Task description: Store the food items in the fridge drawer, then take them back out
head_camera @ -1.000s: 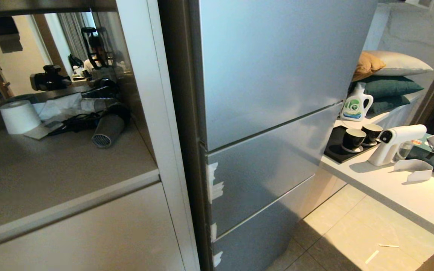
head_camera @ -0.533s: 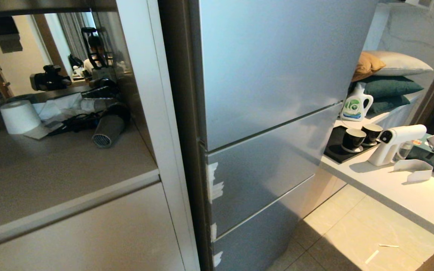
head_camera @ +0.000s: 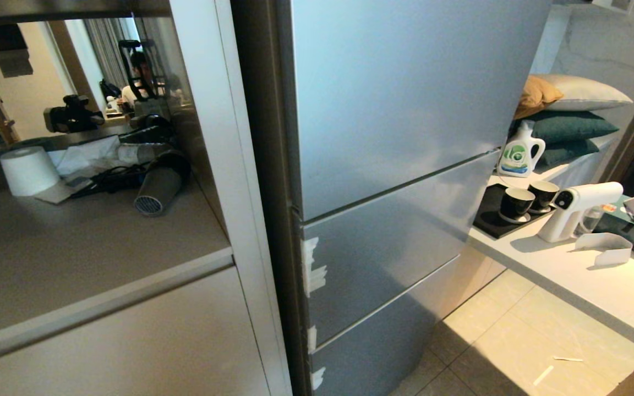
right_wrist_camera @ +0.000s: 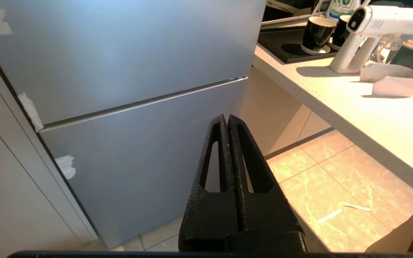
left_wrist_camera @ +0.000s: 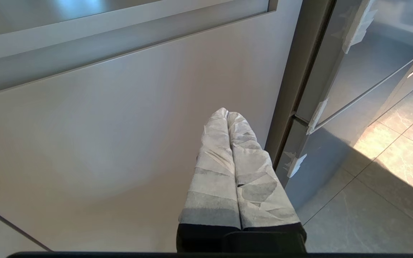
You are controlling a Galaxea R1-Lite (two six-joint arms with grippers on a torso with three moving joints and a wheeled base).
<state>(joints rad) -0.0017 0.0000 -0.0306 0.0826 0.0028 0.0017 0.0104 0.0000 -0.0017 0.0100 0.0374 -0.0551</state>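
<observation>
The food items are out of view, and the fridge drawer is hidden behind the closed silver-grey fridge doors (head_camera: 399,137). Neither arm shows in the head view. My left gripper (left_wrist_camera: 227,113), its fingers wrapped in white tape, is shut and empty in front of a pale cabinet panel (left_wrist_camera: 102,125) beside the fridge. My right gripper (right_wrist_camera: 225,117), bare black, is shut and empty, pointing at the lower fridge door (right_wrist_camera: 138,150) low above the floor.
A counter niche left of the fridge holds a white paper roll (head_camera: 28,170) and a grey hair dryer (head_camera: 157,187). On the right a white counter (head_camera: 586,280) carries two black cups (head_camera: 517,203), a white spray gun (head_camera: 578,209) and a detergent bottle (head_camera: 520,151). Tiled floor (head_camera: 515,346) lies below.
</observation>
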